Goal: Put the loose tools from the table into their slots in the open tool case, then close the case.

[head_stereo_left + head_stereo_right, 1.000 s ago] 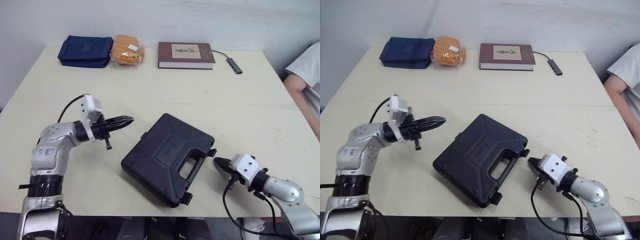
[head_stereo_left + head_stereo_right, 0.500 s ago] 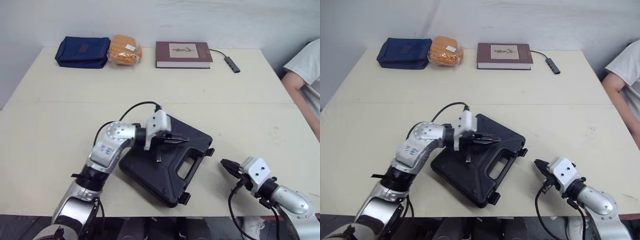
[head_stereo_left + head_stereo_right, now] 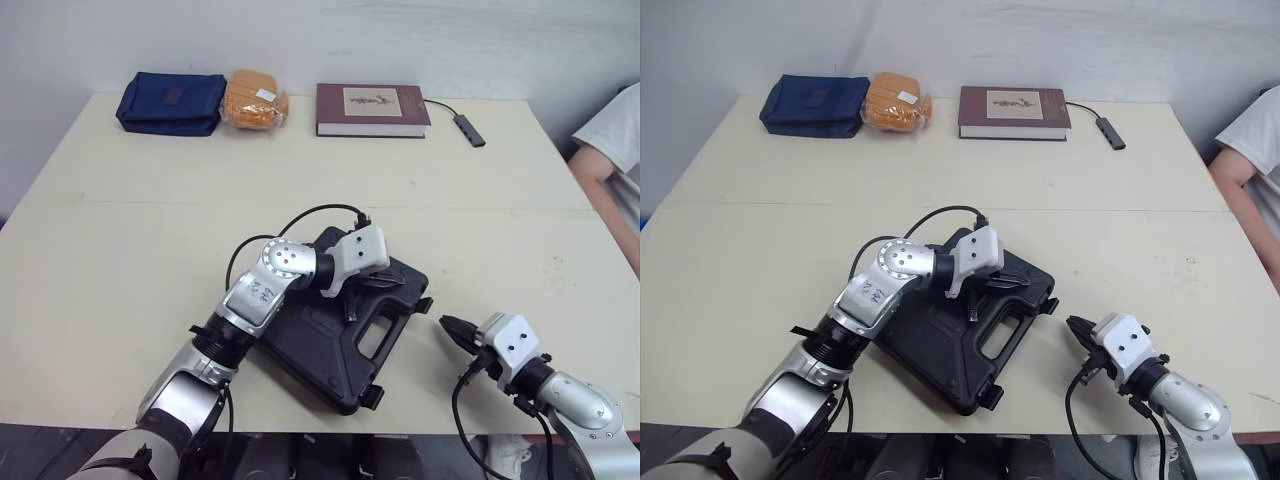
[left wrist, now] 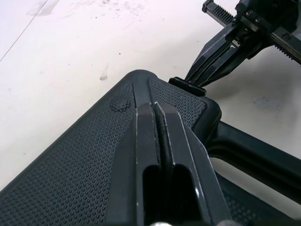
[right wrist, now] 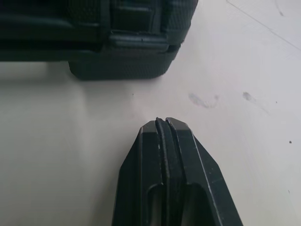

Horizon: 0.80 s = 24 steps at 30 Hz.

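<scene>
One closed tool case (image 3: 320, 352), long axis diagonal, handle toward right gripper (image 3: 445, 324).

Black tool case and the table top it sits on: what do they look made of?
Black hard-shell tool case: looks like moulded plastic, matt, with a fine dimpled grain across the lid and smoother raised ribs. Cream table top: smooth, low sheen, probably laminate or painted board; small grey scuffs show near the case. Its core cannot be told.
</scene>
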Available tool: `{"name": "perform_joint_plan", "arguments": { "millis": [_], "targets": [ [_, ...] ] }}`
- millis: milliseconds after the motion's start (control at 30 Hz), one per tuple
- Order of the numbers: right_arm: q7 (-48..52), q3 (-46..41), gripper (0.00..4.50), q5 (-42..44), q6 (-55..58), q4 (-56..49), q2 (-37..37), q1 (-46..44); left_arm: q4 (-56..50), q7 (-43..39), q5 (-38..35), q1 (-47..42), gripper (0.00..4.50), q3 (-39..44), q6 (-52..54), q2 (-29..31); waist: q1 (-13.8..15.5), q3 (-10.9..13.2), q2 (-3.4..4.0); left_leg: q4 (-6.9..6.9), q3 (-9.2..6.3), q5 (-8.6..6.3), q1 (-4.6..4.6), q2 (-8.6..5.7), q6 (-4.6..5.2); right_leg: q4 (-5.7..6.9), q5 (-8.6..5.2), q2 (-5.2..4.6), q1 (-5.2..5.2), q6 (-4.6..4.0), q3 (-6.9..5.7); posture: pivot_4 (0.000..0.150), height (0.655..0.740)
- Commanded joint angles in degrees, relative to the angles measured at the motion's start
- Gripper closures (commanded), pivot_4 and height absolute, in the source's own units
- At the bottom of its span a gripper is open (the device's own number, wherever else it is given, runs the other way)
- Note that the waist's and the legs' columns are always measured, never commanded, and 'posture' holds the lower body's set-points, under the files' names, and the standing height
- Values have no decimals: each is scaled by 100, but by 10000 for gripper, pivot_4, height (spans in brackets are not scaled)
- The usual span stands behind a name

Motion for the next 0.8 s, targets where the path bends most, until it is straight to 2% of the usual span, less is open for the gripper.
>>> {"name": "perform_joint_plan", "arguments": {
  "millis": [33,300,800],
  "targets": [
    [3,-27,45000,68,-39,-221,17,-35,335,-141,282,85,44581,-410,247,13,-2,0,0,0,-2,0,1,0,0,-2,0,0,3,0,-2,1500,7400],
    [13,92,45000,116,35,-288,52,-160,452,-310,737,416,44581,-871,108,447,-22,-52,20,-7,-19,-6,32,8,-7,-28,0,1,40,0,-14,1500,7400],
    [-48,480,45000,83,407,-413,160,-806,528,-222,724,507,44581,-879,226,244,-24,-131,46,-11,-33,-23,40,13,-4,-56,-1,-1,59,-3,-17,1500,7400]
  ]
}}
